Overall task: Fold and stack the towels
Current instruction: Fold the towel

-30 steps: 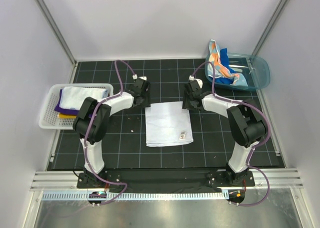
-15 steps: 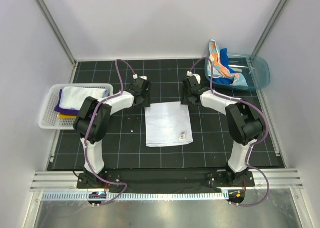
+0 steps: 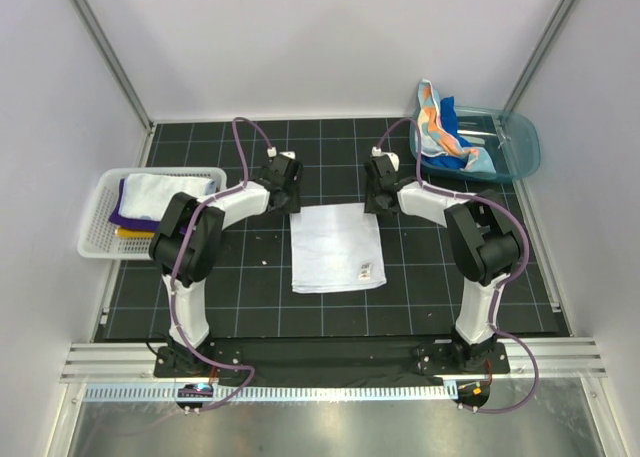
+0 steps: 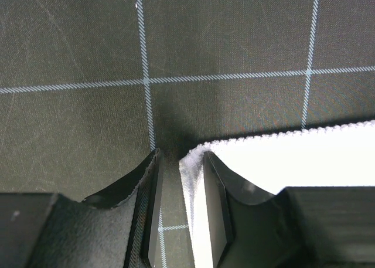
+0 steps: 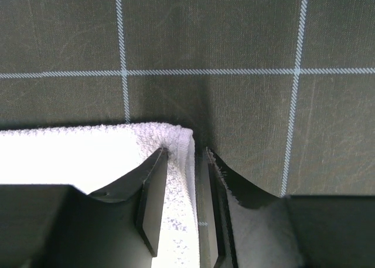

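Your right gripper (image 5: 187, 156) has crept toward the desk (image 3: 250, 297)'s far edge. It and the left gripper (image 4: 179, 162) straddle the white towel (image 3: 336, 247), unclenched; more towels (image 3: 447, 137) wait in the tub (image 3: 525, 149).

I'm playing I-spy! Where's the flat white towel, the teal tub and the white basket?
flat white cloth towel (image 3: 335, 247): top view, middle.
teal plastic tub (image 3: 531, 143): top view, right rim.
white mesh basket (image 3: 92, 235): top view, left wall.

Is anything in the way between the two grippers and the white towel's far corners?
Nothing visible stands in the way. The left gripper and the right gripper each straddle a far corner of the white towel, jaws still apart.
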You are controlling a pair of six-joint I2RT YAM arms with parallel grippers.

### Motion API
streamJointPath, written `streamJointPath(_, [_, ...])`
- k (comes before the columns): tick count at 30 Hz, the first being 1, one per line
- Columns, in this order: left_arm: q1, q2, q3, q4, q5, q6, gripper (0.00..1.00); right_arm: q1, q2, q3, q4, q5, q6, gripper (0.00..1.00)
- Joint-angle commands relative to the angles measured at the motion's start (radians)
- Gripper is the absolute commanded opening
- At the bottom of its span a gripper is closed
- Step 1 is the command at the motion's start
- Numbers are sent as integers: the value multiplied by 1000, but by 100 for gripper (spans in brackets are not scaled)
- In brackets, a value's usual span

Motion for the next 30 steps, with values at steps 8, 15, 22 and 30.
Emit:
streamJointPath(8, [5, 47, -1, 2, -3, 14, 36, -32, 54, -28, 96, -56, -31, 33])
streamJointPath(15, [5, 70, 9, 30, 27, 10, 33, -56, 35, -90, 159, -112, -11, 38])
streamJointPath(22, [7, 118, 83, 19, 56, 19, 31, -60, -7, -117, 113, -77, 14, 36])
streamJointPath(30, [7, 128, 101, 7, 62, 17, 31, -66, 4, -84, 101, -73, -23, 40])
